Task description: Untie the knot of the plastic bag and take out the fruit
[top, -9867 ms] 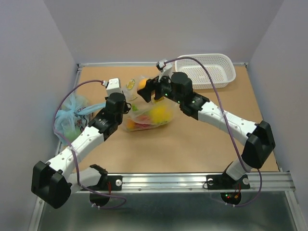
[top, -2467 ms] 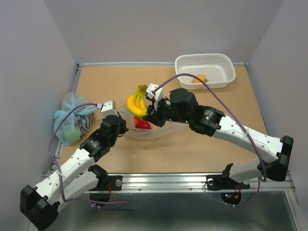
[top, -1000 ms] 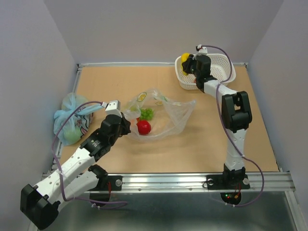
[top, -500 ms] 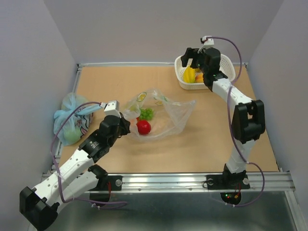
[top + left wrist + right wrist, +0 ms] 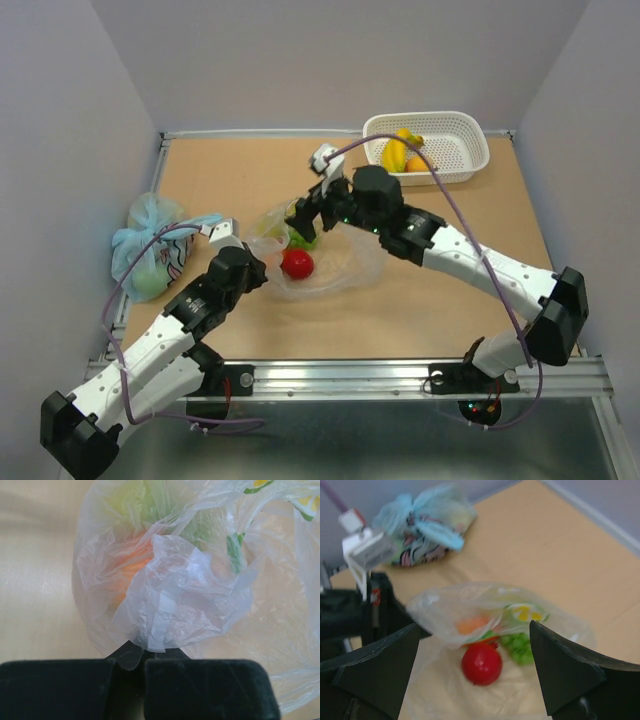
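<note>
The clear plastic bag (image 5: 330, 272) lies open in the middle of the table; no knot shows. Inside it are a red apple (image 5: 297, 263), green grapes (image 5: 303, 238) and an orange-red piece (image 5: 472, 624). My left gripper (image 5: 262, 268) is shut on a bunch of the bag's film (image 5: 172, 600) at its left edge. My right gripper (image 5: 305, 215) is open and empty, hovering over the bag's mouth, with the apple (image 5: 481, 663) and grapes (image 5: 519, 645) between its fingers (image 5: 570, 667). Yellow bananas (image 5: 396, 152) and an orange fruit (image 5: 416, 163) lie in the white basket (image 5: 470, 140).
A tied light-blue bag (image 5: 150, 245) sits at the table's left edge, also in the right wrist view (image 5: 427, 522). The white basket stands at the back right. Grey walls enclose the table on three sides.
My right arm has swung from the basket, where it left the bananas, back to the bag and now hovers open over it. My left gripper still holds the bag.
</note>
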{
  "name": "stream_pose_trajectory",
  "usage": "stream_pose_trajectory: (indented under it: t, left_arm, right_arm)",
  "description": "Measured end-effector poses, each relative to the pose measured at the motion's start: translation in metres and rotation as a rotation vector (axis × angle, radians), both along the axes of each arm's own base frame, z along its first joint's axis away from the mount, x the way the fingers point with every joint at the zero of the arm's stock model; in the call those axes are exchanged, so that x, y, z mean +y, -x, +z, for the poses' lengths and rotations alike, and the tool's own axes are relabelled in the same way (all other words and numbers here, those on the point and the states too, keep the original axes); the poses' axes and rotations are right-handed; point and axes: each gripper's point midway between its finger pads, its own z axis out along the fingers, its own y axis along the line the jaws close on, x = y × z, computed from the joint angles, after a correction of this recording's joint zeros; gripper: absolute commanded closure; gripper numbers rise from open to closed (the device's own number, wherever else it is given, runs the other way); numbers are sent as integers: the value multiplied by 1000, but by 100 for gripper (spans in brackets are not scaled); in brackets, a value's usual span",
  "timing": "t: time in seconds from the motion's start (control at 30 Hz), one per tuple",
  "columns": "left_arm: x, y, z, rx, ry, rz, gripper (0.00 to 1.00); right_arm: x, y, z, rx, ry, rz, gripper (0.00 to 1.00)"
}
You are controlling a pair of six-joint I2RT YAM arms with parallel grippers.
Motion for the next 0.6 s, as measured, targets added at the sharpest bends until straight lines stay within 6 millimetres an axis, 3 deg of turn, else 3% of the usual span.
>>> stream_pose_trajectory:
  t: [0.03, 0.13, 0.27, 0.43, 0.6]
  left_arm:
    - [1, 0, 0, 3, 2, 10, 100]
    - [5, 1, -3, 18, 6, 40, 100]
    - [8, 3, -4, 25, 14, 60, 100]
    - [6, 4, -4, 28, 20, 58, 100]
    - [4, 6, -8, 32, 16, 47, 100]
  right_arm:
    - [16, 23, -28, 56, 44, 47, 7]
    - [33, 58, -89, 188, 133, 96, 9]
    - [34, 86, -163, 356, 232, 79, 11]
    - [11, 76, -215, 456, 263, -107, 10]
    - [10, 54, -223, 456, 201, -242, 9]
